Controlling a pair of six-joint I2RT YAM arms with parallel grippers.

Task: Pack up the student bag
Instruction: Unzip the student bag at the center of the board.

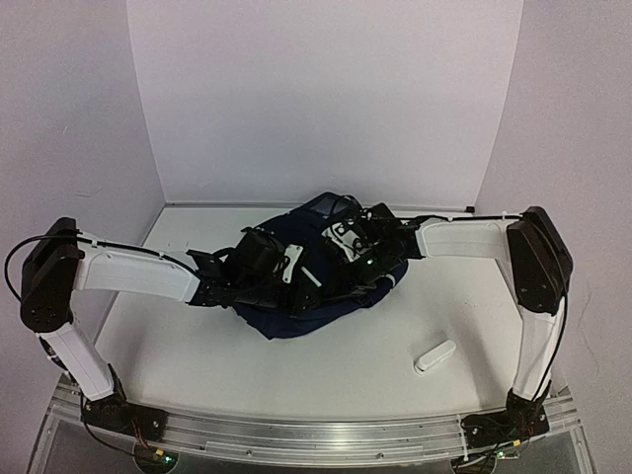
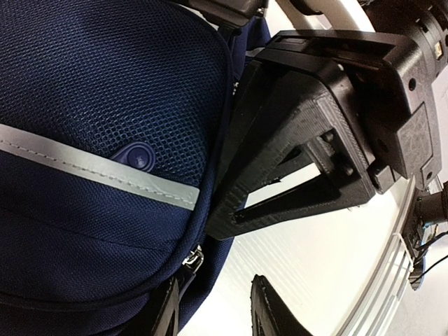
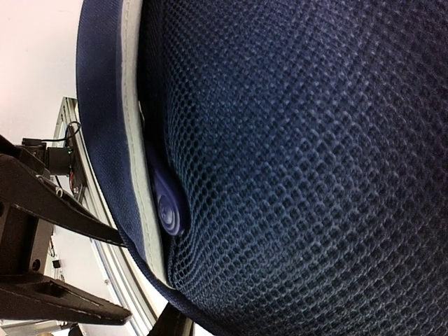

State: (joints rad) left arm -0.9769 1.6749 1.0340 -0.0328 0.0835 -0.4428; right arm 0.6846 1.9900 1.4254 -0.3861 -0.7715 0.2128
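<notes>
The student bag, dark navy, lies in the middle of the table with both arms reaching onto it. In the left wrist view I see its mesh front, a grey stripe and a blue-purple plastic zip pull. My left gripper is at the bag's edge, its fingers apart, with the edge fabric and bare table between them. My right gripper presses against the bag from the far side. In the right wrist view the mesh fills most of the frame and both fingers show at the left edge.
A small white oblong object lies on the table at the near right, apart from the bag. White walls close in the back and sides. A metal rail runs along the near edge.
</notes>
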